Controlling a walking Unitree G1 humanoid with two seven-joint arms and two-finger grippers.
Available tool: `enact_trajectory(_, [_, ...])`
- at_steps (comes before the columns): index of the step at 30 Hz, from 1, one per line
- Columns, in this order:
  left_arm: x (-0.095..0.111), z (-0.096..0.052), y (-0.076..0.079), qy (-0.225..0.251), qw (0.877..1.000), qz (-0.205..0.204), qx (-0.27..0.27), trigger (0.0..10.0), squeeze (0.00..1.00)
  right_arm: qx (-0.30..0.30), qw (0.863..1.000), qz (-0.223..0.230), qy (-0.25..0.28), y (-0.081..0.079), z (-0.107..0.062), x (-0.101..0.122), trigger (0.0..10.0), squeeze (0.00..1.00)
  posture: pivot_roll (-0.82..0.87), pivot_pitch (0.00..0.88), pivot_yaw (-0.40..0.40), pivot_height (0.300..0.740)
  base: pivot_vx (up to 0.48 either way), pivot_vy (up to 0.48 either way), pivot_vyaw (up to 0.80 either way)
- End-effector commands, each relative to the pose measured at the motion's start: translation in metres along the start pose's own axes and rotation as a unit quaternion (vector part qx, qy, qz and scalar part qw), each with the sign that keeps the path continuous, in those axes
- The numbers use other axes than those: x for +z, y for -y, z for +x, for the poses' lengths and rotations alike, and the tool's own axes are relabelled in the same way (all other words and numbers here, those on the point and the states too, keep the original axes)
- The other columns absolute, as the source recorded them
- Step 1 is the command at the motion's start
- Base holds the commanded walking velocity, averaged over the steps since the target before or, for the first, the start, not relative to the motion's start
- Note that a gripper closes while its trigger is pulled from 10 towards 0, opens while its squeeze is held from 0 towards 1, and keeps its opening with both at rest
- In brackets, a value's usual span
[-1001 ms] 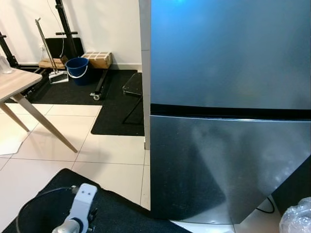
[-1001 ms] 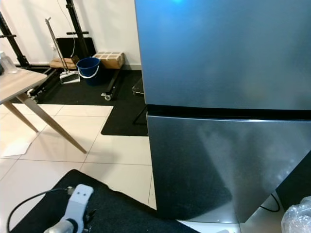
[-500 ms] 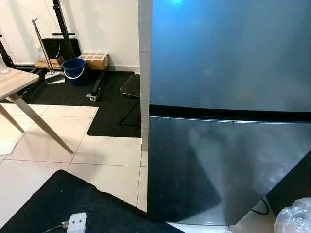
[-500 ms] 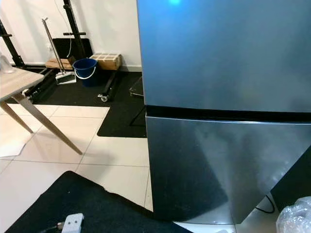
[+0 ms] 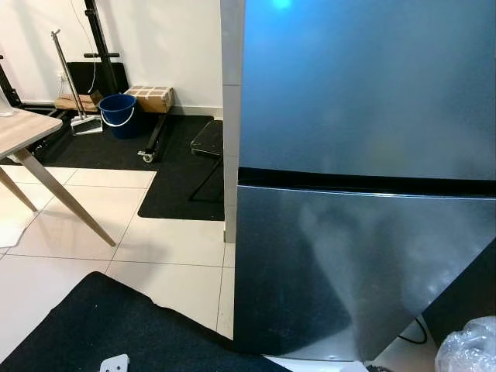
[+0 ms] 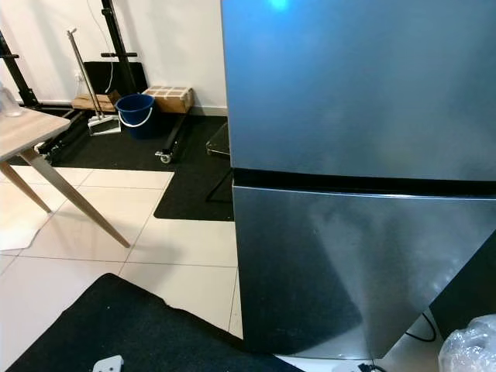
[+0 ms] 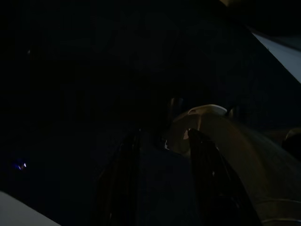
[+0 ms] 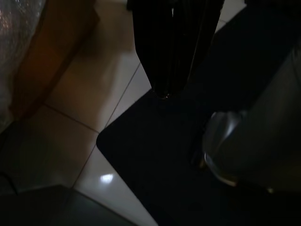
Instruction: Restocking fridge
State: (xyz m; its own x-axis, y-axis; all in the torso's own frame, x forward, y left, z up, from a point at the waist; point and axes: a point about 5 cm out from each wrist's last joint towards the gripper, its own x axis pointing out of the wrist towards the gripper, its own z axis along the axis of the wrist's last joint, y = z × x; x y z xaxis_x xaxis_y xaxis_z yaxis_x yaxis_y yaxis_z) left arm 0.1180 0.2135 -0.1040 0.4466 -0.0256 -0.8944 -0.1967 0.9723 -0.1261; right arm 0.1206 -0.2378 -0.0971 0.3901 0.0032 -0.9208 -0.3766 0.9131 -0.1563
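The fridge stands right in front of me, a tall steel cabinet. Its upper door and lower door are both closed, with a dark seam between them. A white corner of my left arm pokes up at the bottom edge. In the dark left wrist view my left gripper hangs low over the black mat, its two fingers apart with nothing between them. In the right wrist view my right gripper points down at the mat and floor tiles, fingers pressed together and empty.
A black mat lies at my feet before the fridge. A wooden table stands at the left. Against the far wall sit a blue bucket and a cardboard box. A clear plastic bag lies at the bottom right.
My left arm has dropped: its white wrist part sank from well in view to just a corner at the bottom edge. The fridge doors stay closed.
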Motion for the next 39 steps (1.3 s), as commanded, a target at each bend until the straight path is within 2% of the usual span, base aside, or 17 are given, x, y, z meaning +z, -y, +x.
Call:
enact_trajectory(1, [-0.004,0.000,0.005,-0.004,1.000,0.024,-0.012,10.0,0.00,0.013,1.000,-0.008,0.000,-0.007,0.001,0.000,10.0,0.00,-0.05,0.000,-0.001,0.740,0.000,0.000,0.00])
enact_trajectory(7, [-0.013,-0.001,0.005,-0.017,0.999,0.033,-0.013,10.0,0.00,0.023,0.999,0.020,-0.011,-0.017,0.000,-0.013,10.0,0.00,-0.05,0.000,0.003,0.740,0.000,0.000,0.00])
enact_trajectory(10, [-0.014,-0.001,0.005,-0.008,1.000,0.030,-0.007,10.0,0.00,0.029,0.999,0.030,-0.020,-0.022,-0.002,-0.021,10.0,0.00,-0.05,0.000,0.006,0.740,0.000,0.000,0.00])
enact_trajectory(16, [-0.008,0.000,0.006,0.009,0.999,0.039,0.002,10.0,0.00,0.034,0.999,0.030,-0.021,-0.023,-0.001,-0.020,10.0,0.00,-0.06,0.000,0.004,0.740,0.000,0.000,0.00])
enact_trajectory(17, [-0.006,0.000,0.007,0.012,0.999,0.046,0.002,10.0,0.00,0.032,0.998,0.041,-0.019,-0.022,-0.001,-0.018,10.0,0.00,-0.06,0.000,0.004,0.740,0.000,0.000,0.00])
enact_trajectory(19, [-0.006,0.001,0.011,0.007,0.999,0.048,-0.014,10.0,0.00,0.021,0.996,0.082,-0.010,-0.015,0.000,-0.013,10.0,0.00,-0.05,0.000,0.007,0.740,0.000,0.000,0.42])
enact_trajectory(21, [-0.006,0.001,0.014,0.006,0.998,0.048,-0.027,10.0,0.00,0.019,0.996,0.089,-0.006,-0.013,0.000,-0.011,10.0,0.00,-0.05,0.000,0.009,0.740,0.000,0.000,0.59])
enact_trajectory(29, [-0.004,0.002,0.016,0.012,0.999,0.015,-0.050,10.0,0.00,0.031,0.996,0.089,-0.001,-0.015,0.002,-0.004,10.0,0.00,-0.04,0.000,0.014,0.740,0.000,0.000,0.75])
enact_trajectory(30, [-0.002,0.001,0.019,0.019,0.997,0.005,-0.077,10.0,0.00,0.036,0.996,0.085,-0.003,-0.017,0.002,-0.003,10.0,0.00,-0.04,0.000,0.014,0.740,0.000,0.000,0.75])
enact_trajectory(32, [-0.002,0.001,0.020,0.023,0.996,-0.001,-0.090,10.0,0.00,0.037,0.996,0.084,-0.004,-0.017,0.002,-0.003,10.0,0.00,-0.04,0.000,0.014,0.740,0.000,0.000,0.75])
enact_trajectory(34, [0.000,0.000,0.024,0.033,0.992,-0.023,-0.121,10.0,0.00,0.038,0.996,0.084,-0.004,-0.017,0.002,-0.003,10.0,0.00,-0.03,0.000,0.015,0.740,0.000,0.000,0.75])
enact_trajectory(39, [-0.005,0.001,0.027,0.015,0.992,-0.014,-0.123,10.0,0.00,0.041,0.995,0.089,-0.007,-0.018,0.002,-0.005,10.0,0.00,-0.04,0.000,0.015,0.740,0.000,0.000,0.75])
